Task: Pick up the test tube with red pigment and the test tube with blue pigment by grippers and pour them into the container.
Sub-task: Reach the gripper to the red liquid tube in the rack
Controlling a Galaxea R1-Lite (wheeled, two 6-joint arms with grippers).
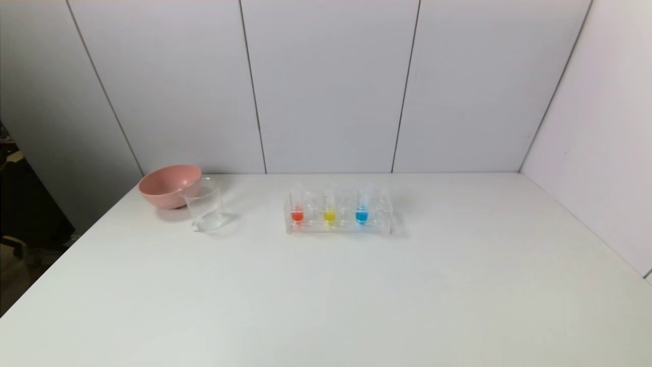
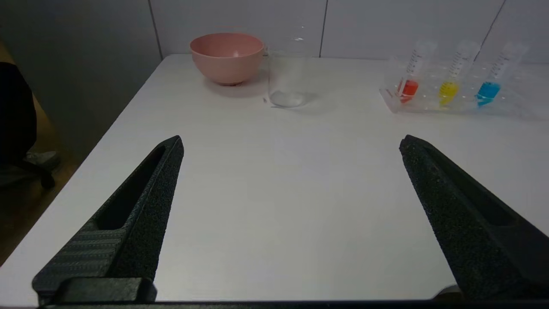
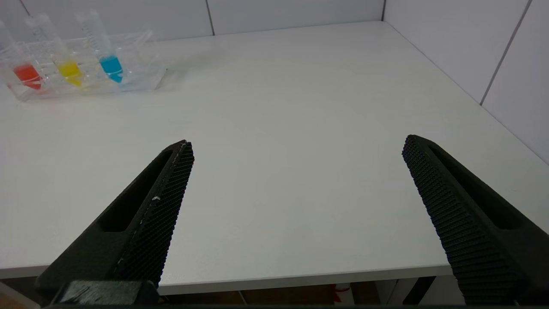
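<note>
The red test tube [image 1: 297,211] and the blue test tube [image 1: 362,211] stand upright in a clear rack [image 1: 338,227] at the table's middle back, with a yellow tube [image 1: 330,213] between them. The clear glass beaker [image 1: 205,208] stands left of the rack. My left gripper [image 2: 291,143] is open and empty at the near left edge of the table; its view shows the beaker [image 2: 286,79], red tube [image 2: 409,81] and blue tube [image 2: 491,86] far ahead. My right gripper [image 3: 298,146] is open and empty at the near right edge, with the blue tube [image 3: 107,60] and red tube [image 3: 25,71] far off. Neither gripper shows in the head view.
A pink round bowl [image 1: 169,185] sits just behind and left of the beaker. White wall panels close the back and right side of the white table [image 1: 356,295]. The table's left edge drops to a dark floor area.
</note>
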